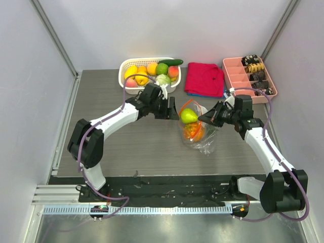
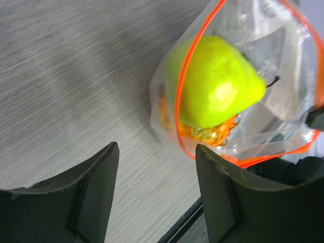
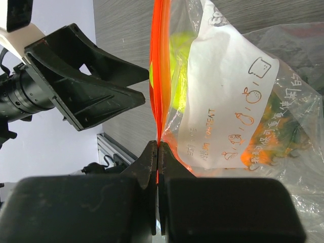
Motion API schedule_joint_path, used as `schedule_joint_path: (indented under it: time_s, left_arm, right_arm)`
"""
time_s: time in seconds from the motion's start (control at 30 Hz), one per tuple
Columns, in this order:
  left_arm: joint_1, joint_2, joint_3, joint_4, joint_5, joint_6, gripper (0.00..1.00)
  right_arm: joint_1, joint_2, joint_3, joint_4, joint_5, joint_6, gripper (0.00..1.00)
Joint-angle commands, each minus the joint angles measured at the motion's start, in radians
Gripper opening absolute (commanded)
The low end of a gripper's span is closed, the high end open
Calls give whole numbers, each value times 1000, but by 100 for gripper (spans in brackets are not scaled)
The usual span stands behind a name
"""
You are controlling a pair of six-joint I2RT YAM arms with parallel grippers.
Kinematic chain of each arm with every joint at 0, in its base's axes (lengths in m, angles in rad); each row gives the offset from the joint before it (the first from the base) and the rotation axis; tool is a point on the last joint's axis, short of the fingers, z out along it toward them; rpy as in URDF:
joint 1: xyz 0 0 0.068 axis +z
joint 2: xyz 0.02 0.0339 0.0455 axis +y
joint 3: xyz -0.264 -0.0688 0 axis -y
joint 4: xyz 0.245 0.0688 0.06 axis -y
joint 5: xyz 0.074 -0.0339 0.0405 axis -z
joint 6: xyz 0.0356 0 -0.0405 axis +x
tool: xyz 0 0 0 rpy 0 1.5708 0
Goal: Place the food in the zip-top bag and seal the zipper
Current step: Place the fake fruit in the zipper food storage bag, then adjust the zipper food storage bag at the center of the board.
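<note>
Clear crinkly bag (image 1: 202,142) — orange-red zipper (image 3: 157,76)

Grey table (image 1: 131,147) — white basket (image 1: 122,76), red cloth (image 1: 205,78), pink tray (image 1: 237,80), zip-top bag (image 1: 201,140)

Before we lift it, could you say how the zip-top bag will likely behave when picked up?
Probably floppy: the zip-top bag is thin, crinkled film, so it should sag below the right gripper's pinch on the orange-red strip. The green pear sits at the open mouth and might roll out if tilted.
</note>
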Motion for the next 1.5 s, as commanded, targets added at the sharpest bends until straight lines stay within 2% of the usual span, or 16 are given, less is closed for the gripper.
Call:
schedule_joint_path:
  time_s: [0.0, 0.17, 0.37, 0.47, 0.5, 0.53, 0.6, 0.8, 1.0, 1.07, 1.2, 1.37, 1.47]
  left_arm:
    - [-3, -26, 2, 114, 48, -62, 63]
    - [-22, 39, 45, 71, 17, -55, 61]
    - [-28, 102, 108, -10, 15, -40, 43]
    - [-28, 95, 142, -53, 37, -10, 20]
    - [-29, 69, 154, -76, 55, 2, 6]
    - [-31, 52, 183, -120, 54, 29, 0]
    - [-32, 7, 212, -176, 48, 48, 0]
    - [-64, -71, 424, -514, 45, 160, 0]
    - [-89, -126, 516, -657, 176, 267, 0]
    - [-91, -116, 573, -708, 168, 292, 0]
    - [-84, -115, 513, -688, 89, 322, 0]
    - [-42, -65, 403, -573, 89, 303, 0]
    - [-3, 6, 401, -552, 94, 296, 6]
  right_arm:
    - [-5, -13, 18, 38, -21, 0, 1]
    - [-5, -16, 12, 40, -26, -3, 1]
    - [-5, -23, 11, 40, -26, -3, 1]
    - [-5, -31, 6, 37, -29, -2, 1]
    - [-5, -35, 6, 35, -32, 0, 1]
    - [-5, -51, 6, 34, -35, 8, 1]
    - [-5, -72, 11, 27, -46, 15, 1]
    - [-5, -169, 70, -46, -98, 15, 1]
    - [-5, -243, 187, -150, -170, 22, 1]
    - [-5, -252, 204, -190, -163, 2, 1]
    - [-5, -247, 146, -220, -104, -38, 1]
    - [-5, -163, 61, -171, -63, -51, 1]
    - [-5, -140, 44, -125, -46, -35, 1]
